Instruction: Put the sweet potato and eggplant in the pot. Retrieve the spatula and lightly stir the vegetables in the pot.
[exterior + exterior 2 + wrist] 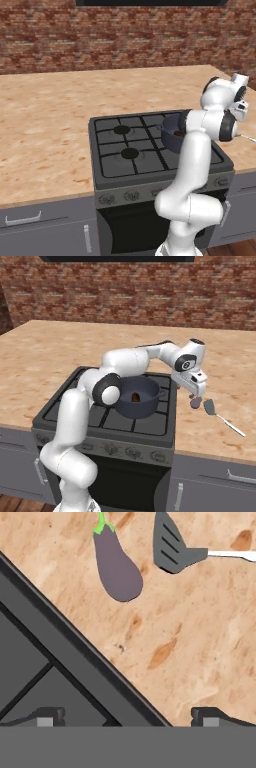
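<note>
The dark blue-grey pot [146, 404] stands on the stove's front right burner, and the small orange-brown sweet potato [135, 397] lies inside it. On the wooden counter just right of the stove lies the purple eggplant [116, 564] with its green stem, and beside it the grey spatula [172, 548] with a white handle. My gripper [196, 392] hangs over the stove's right edge, a little short of the eggplant [195, 402]. It is open, its fingertips [47, 717] far apart with nothing between them.
The black stove [150, 170] with its grates sits between light wooden counters [45, 125]. A brick wall [125, 291] runs along the back. My own arm crosses in front of the pot [170, 131] in the left base view.
</note>
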Available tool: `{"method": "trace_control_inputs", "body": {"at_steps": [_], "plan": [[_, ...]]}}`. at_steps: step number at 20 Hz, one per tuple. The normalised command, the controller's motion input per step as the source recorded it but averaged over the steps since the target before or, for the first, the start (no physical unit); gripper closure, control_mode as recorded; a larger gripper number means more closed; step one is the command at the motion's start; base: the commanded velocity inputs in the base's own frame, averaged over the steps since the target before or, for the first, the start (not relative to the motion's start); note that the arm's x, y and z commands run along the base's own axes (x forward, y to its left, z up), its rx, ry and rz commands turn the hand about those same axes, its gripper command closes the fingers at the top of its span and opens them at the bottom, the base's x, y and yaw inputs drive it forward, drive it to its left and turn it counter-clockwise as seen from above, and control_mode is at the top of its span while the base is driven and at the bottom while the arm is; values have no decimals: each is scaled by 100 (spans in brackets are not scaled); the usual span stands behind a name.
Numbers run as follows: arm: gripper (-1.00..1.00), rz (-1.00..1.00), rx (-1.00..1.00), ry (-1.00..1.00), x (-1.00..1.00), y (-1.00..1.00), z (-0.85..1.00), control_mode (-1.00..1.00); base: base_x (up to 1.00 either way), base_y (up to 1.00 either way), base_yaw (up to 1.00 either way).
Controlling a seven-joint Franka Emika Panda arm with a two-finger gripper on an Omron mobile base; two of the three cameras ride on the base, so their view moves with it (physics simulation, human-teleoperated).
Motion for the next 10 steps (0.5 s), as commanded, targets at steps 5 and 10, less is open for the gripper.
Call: {"method": "trace_control_inputs", "body": {"at_steps": [5, 10], "plan": [[-100, 0, 0, 0, 18, -12, -18, -100, 0, 0, 0], [-100, 0, 0, 0, 13, -23, -12, -100, 0, 0, 0]]}}
